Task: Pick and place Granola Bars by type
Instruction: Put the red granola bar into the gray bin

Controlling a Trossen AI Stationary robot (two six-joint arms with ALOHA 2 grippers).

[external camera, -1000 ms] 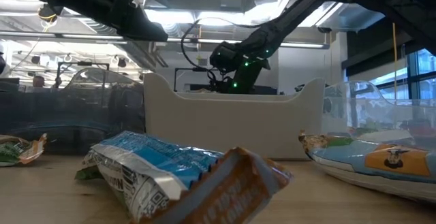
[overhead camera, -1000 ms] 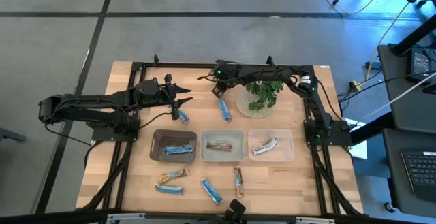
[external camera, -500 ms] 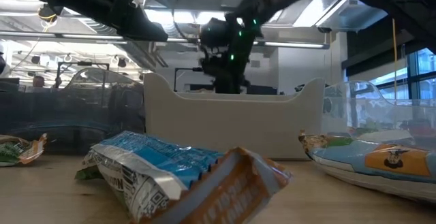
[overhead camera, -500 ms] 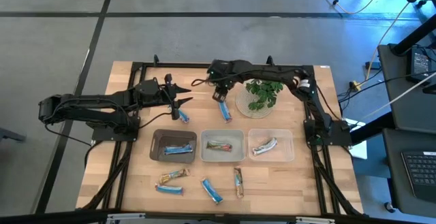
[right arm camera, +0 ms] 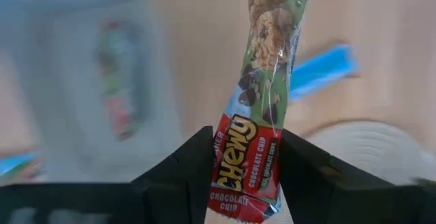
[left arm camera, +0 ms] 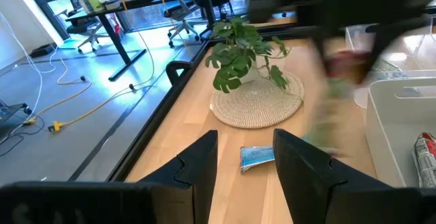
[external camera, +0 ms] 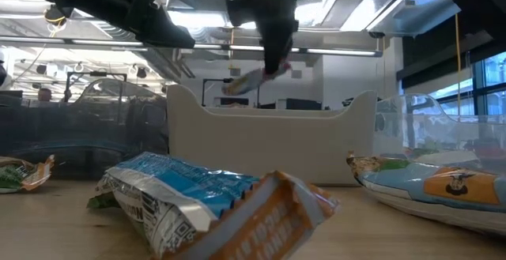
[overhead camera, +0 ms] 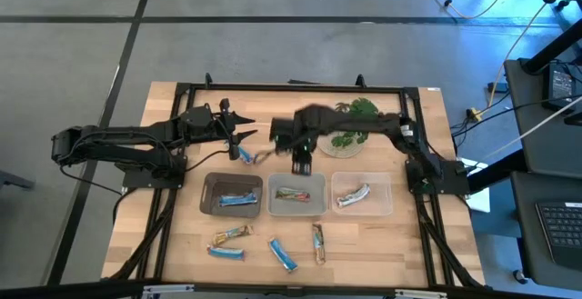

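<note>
From above, the right gripper (overhead camera: 300,158) hung blurred over the table between the plant (overhead camera: 350,122) and the white middle tray (overhead camera: 296,194), clenched on a red-and-green granola bar (overhead camera: 301,163); the left gripper (overhead camera: 244,135) waited over the left half of the table, just above a blue bar (overhead camera: 242,154). Three trays stood in a row: the dark tray (overhead camera: 231,194) held a blue bar, the middle one a brown-red bar (overhead camera: 292,194), the clear tray (overhead camera: 361,194) a silvery bar (overhead camera: 351,194). Four more bars lay loose near the front edge (overhead camera: 273,244). At table height, the right gripper showed high up over the white tray's wall (external camera: 269,137), a bar (external camera: 245,82) dangling tilted from it, with a blue-and-brown wrapper (external camera: 205,205) lying close in front. Past the left arm's fingers (left arm camera: 197,166), which stood apart with nothing between them, a blue bar (left arm camera: 257,156) lay on the wood just beside the plant's woven mat (left arm camera: 257,101). Between the right arm's fingers (right arm camera: 184,166), the chewy chocolate chip bar (right arm camera: 255,115) was pinched at its lower end, its length reaching away over the blurred table.
</note>
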